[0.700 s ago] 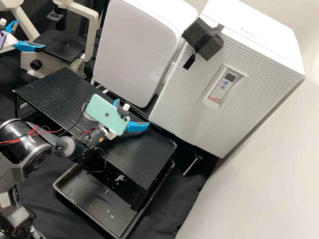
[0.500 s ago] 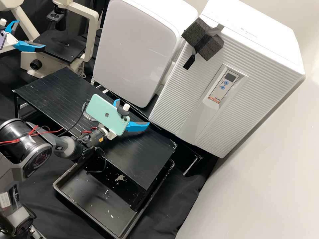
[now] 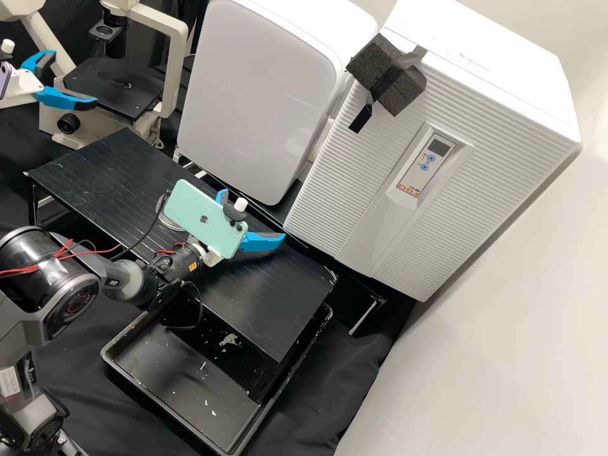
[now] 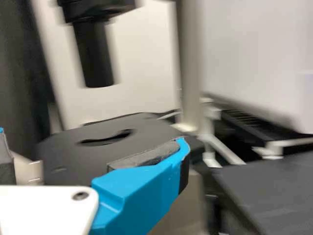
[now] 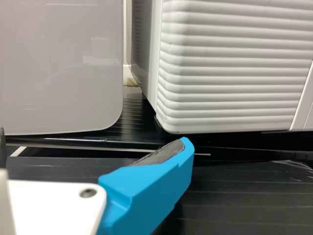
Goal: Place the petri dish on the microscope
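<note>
In the high view my left gripper (image 3: 75, 77) stands open at the upper left, in front of the near left edge of the microscope's black stage (image 3: 120, 95). The cream microscope frame (image 3: 173, 69) rises around that stage. From the left wrist, the open left gripper (image 4: 93, 142) has nothing between its fingers; past them lies the stage (image 4: 73, 156) with its curved opening, below a black cylinder (image 4: 94, 56). My right gripper (image 3: 253, 215) is over the black slatted platform, open and holding nothing. The right wrist view also has the right gripper (image 5: 94, 142) with its fingers wide apart.
The black platform (image 3: 114, 171) stretches between the microscope and the right arm. Behind it stand a smooth white cabinet (image 3: 259, 82) and a ribbed white unit (image 3: 354, 190). A black tray (image 3: 152, 380) with pale flecks lies in front, partly under the platform. A cable coil rests near the right arm.
My left gripper has shifted right and slightly down in the high view, closer across the microscope's stage edge, with its fingers still apart. The right arm has kept still.
</note>
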`<action>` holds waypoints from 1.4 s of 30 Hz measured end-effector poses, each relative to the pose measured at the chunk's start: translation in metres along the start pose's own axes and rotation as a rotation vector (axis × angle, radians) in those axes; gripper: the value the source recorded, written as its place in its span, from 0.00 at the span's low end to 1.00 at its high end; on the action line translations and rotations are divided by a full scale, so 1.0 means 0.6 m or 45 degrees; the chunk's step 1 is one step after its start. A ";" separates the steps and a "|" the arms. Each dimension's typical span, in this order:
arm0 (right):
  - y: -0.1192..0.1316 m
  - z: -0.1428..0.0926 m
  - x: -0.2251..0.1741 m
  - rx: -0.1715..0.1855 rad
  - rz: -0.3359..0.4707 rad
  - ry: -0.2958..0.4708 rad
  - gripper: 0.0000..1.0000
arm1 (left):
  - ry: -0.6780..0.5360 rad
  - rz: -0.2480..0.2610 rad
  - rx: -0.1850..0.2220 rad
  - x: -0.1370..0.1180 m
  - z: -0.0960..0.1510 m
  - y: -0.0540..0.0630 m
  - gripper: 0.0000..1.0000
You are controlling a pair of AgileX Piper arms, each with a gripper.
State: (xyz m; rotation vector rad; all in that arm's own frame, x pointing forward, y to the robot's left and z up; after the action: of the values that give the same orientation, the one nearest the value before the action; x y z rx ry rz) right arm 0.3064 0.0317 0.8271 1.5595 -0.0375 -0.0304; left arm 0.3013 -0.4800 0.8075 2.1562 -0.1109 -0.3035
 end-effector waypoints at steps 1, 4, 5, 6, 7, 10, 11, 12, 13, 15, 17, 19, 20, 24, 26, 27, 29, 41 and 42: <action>0.000 0.000 0.000 0.000 0.000 0.000 1.00 | -0.039 -0.003 -0.001 -0.001 0.008 0.002 1.00; 0.000 0.000 0.000 0.000 0.000 0.000 1.00 | -0.196 -0.014 0.002 -0.002 0.039 0.002 1.00; 0.000 0.000 0.000 0.000 0.000 0.000 1.00 | -0.265 -0.010 0.004 -0.002 0.053 0.003 1.00; 0.000 0.000 0.000 0.000 0.000 0.000 1.00 | -0.323 -0.016 0.009 0.000 0.065 0.003 1.00; 0.000 0.000 0.000 0.000 0.000 0.000 1.00 | -0.382 -0.026 0.015 0.002 0.079 0.003 1.00; 0.000 0.000 0.000 0.000 0.000 0.000 1.00 | -0.521 -0.041 0.038 0.007 0.113 0.006 1.00; 0.000 0.000 0.000 0.000 0.000 0.000 1.00 | -0.583 -0.046 0.048 0.011 0.130 0.006 1.00; 0.000 0.000 0.000 0.000 0.000 0.000 1.00 | -0.619 -0.046 0.057 0.014 0.141 0.006 1.00; 0.000 0.000 0.000 0.000 0.000 0.000 1.00 | -0.646 -0.051 0.062 0.018 0.149 0.004 1.00; 0.000 0.000 0.000 0.000 0.000 0.000 1.00 | -0.709 -0.060 0.071 0.024 0.168 0.001 1.00; 0.000 0.000 0.000 0.000 0.000 0.000 1.00 | -0.759 -0.065 0.063 0.032 0.187 -0.002 1.00; 0.000 0.000 0.000 0.000 0.000 0.000 1.00 | -0.798 -0.087 0.064 0.039 0.202 -0.009 1.00; 0.000 0.000 0.000 0.000 0.000 0.000 1.00 | -0.824 -0.111 0.059 0.043 0.212 -0.014 1.00; 0.000 0.000 0.000 0.000 0.000 0.000 1.00 | -0.891 -0.188 0.043 0.056 0.240 -0.031 1.00; 0.000 0.000 0.000 0.000 0.000 0.000 1.00 | -0.916 -0.220 0.022 0.062 0.252 -0.040 1.00; 0.000 0.000 0.000 0.000 0.000 0.000 1.00 | -0.927 -0.232 0.013 0.064 0.258 -0.043 1.00; 0.000 0.000 0.000 0.000 0.000 0.000 1.00 | -0.937 -0.255 0.004 0.067 0.267 -0.049 1.00; 0.000 0.000 0.000 0.000 0.000 0.000 1.00 | -0.943 -0.340 -0.001 0.100 0.300 -0.074 1.00; 0.000 0.000 0.000 0.000 0.000 0.000 1.00 | -0.944 -0.347 0.002 0.102 0.303 -0.077 1.00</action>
State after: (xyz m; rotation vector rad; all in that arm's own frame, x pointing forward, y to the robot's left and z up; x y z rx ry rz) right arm 0.3064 0.0317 0.8271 1.5595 -0.0375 -0.0304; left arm 0.3121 -0.6111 0.6602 1.9574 -0.2345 -1.2478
